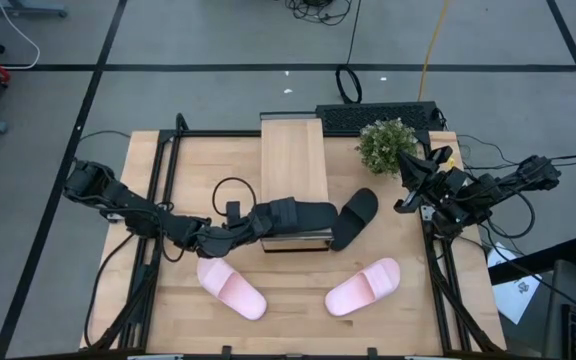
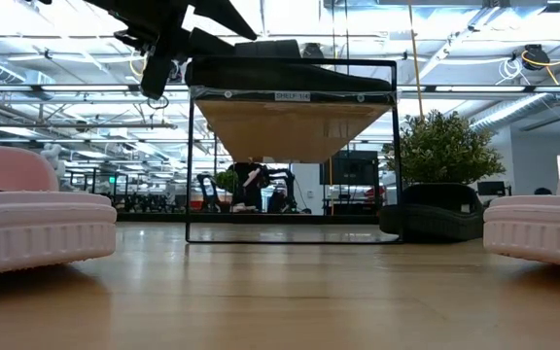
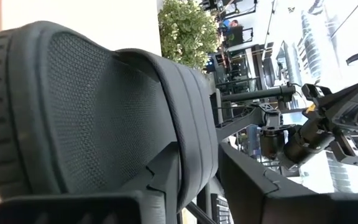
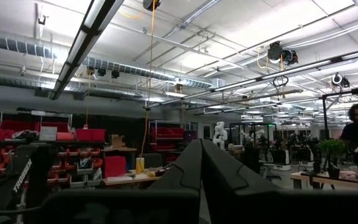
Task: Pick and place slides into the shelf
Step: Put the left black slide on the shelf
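Shelf (image 1: 293, 160) lies just ahead of my left gripper (image 1: 268, 220), which is clenched on one black slide (image 1: 303, 215) over its near end, the other black slide (image 1: 353, 218) just beyond, two pink slides (image 1: 231, 288) nearer me.

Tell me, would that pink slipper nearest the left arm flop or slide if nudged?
The pink slide looks thick and moulded, so it would probably keep its shape. Its ribbed sole edge lies flat on the wooden table, so it would likely scoot rather than tip or roll.
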